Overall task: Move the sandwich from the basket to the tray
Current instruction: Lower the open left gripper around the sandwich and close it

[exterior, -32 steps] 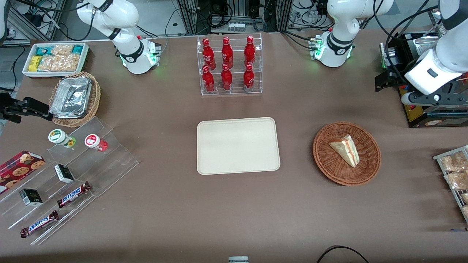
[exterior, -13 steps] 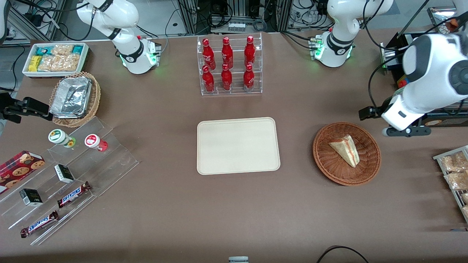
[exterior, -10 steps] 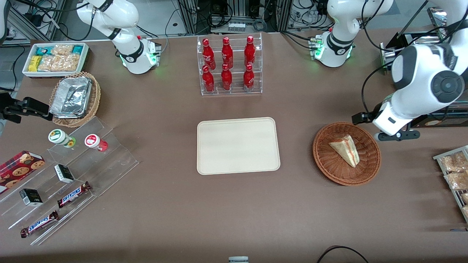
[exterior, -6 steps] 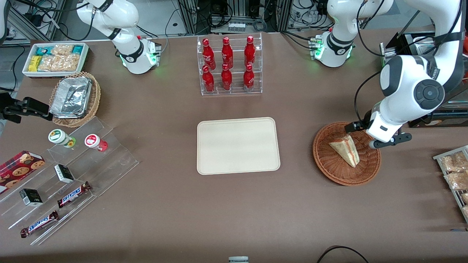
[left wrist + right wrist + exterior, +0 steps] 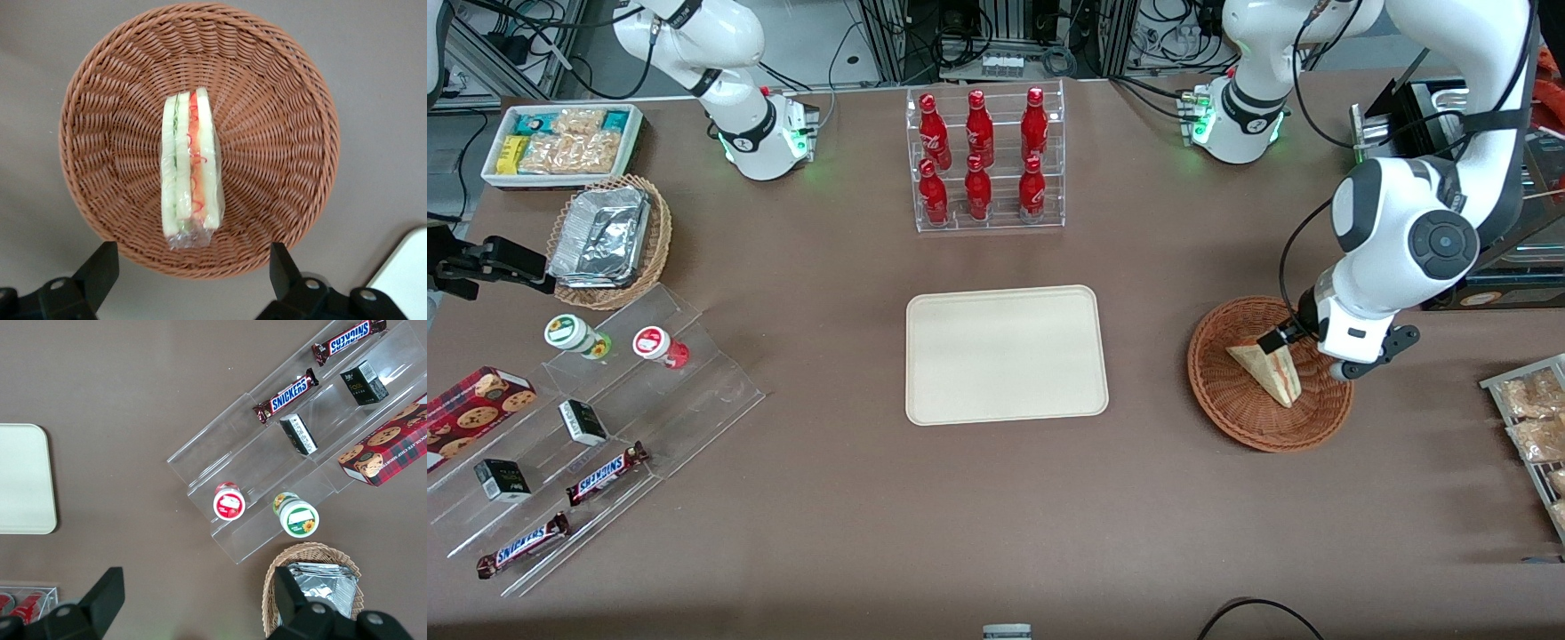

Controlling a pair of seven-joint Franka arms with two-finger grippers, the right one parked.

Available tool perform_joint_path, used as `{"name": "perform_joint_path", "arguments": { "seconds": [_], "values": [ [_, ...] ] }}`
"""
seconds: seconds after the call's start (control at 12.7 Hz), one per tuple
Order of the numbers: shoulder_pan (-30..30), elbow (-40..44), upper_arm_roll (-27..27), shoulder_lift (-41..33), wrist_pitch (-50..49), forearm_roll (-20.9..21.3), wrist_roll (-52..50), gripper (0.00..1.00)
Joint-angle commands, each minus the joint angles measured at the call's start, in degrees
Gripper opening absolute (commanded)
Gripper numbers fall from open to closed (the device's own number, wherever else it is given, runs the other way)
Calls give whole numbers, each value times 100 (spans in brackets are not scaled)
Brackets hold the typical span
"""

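Swung in from the working arm's end of the desk, the gripper (image 5: 1303, 356) now hangs above the sandwich (image 5: 190, 173), fingers (image 5: 100, 270) spread apart and grasping nothing. Sandwich lies in the basket (image 5: 1227, 409), well apart from the tray (image 5: 1005, 354).

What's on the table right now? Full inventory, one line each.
sandwich: 1, pale bread with red and green filling, in the basket
basket: 1, reddish-brown wicker, toward the working arm's end
tray: 1, cream, mid-table
cola bottles: 6, red, in a clear rack farther from the camera than the tray
foil trays: silver, in a lighter wicker basket
snack bin: 1, white
Snickers bars: 2, on clear steps
gripper: open, above the basket
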Motion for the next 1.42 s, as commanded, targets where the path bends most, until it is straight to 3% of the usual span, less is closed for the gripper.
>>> {"name": "perform_joint_path", "arguments": {
  "seconds": [0.0,0.94,1.02,1.1,1.26,1.34],
  "values": [
    [-19,-87,-8,181,401,11,-435,100],
    [-10,-289,28,850,956,230,-541,100],
    [-10,-324,28,867,947,326,-541,94],
    [-10,-359,36,859,947,362,-541,75],
    [-2,-412,45,806,904,380,-523,25],
    [-2,-404,45,763,851,423,-514,11]
  ]
}}
